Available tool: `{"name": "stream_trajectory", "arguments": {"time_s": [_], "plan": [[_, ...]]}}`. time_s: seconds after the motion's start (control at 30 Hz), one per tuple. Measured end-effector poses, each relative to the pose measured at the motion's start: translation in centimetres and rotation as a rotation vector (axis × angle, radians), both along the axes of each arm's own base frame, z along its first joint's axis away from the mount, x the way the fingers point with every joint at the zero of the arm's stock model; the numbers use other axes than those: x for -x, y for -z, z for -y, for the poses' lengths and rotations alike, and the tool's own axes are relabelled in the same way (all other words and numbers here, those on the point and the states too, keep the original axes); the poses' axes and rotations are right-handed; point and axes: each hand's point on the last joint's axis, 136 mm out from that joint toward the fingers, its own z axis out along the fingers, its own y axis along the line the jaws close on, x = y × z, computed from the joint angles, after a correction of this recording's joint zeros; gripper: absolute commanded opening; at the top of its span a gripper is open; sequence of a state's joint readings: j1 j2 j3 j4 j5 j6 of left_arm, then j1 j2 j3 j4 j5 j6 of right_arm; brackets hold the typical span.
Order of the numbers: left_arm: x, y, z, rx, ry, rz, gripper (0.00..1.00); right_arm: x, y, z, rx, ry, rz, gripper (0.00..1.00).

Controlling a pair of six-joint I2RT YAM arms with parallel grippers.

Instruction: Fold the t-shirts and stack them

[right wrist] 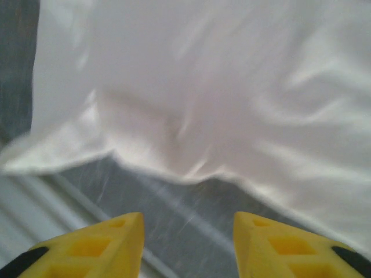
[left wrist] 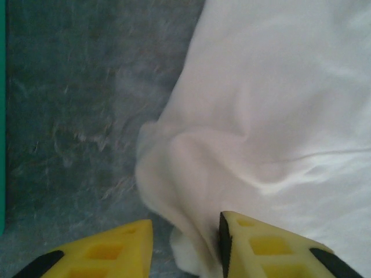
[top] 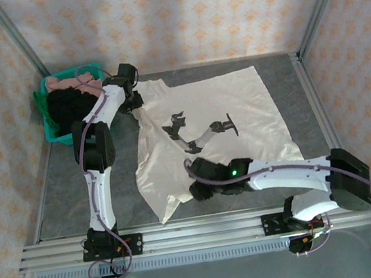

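Top view: the shirt (top: pixel 236 104) lies spread on the bench (top: pixel 68 190). The left claw (top: pixel 133 103) is at its far-left corner near the bin (top: pixel 52 135), the right claw (top: pixel 200 191) at its near edge.

Left wrist: the left claw (left wrist: pixel 186 225) is released, with a shirt (left wrist: pixel 278 116) fold between its fingers.

Right wrist: the right claw (right wrist: pixel 188 219) is released over the bench, the shirt (right wrist: pixel 203 87) hem just beyond.
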State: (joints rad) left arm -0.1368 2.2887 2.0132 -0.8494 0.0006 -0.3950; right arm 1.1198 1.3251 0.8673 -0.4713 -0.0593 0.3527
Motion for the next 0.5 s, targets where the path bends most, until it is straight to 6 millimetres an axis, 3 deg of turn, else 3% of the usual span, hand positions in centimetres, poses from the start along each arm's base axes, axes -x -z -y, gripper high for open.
{"name": "stream_trajectory", "arguments": {"time_s": [0.1, 0.2, 0.37, 0.5], "plan": [[1.4, 0.1, 0.3, -0.03, 0.017, -0.028, 0.44, -8.0, -2.1, 3.6, 0.006, 0.265, 0.119, 0.56], [1.7, -1.2, 1.8, -0.057, 0.051, -0.008, 0.45, -16.2, -2.5, 8.5, 0.061, 0.524, 0.167, 0.56], [2.8, -3.1, 4.9, -0.053, 0.12, 0.028, 0.46, -26.8, -0.4, 14.8, 0.155, 0.763, 0.144, 0.54], [5.2, -3.8, 4.4, -0.056, 0.131, 0.025, 0.51, -33.6, 2.3, 18.1, 0.185, 0.842, 0.102, 0.52]]}}
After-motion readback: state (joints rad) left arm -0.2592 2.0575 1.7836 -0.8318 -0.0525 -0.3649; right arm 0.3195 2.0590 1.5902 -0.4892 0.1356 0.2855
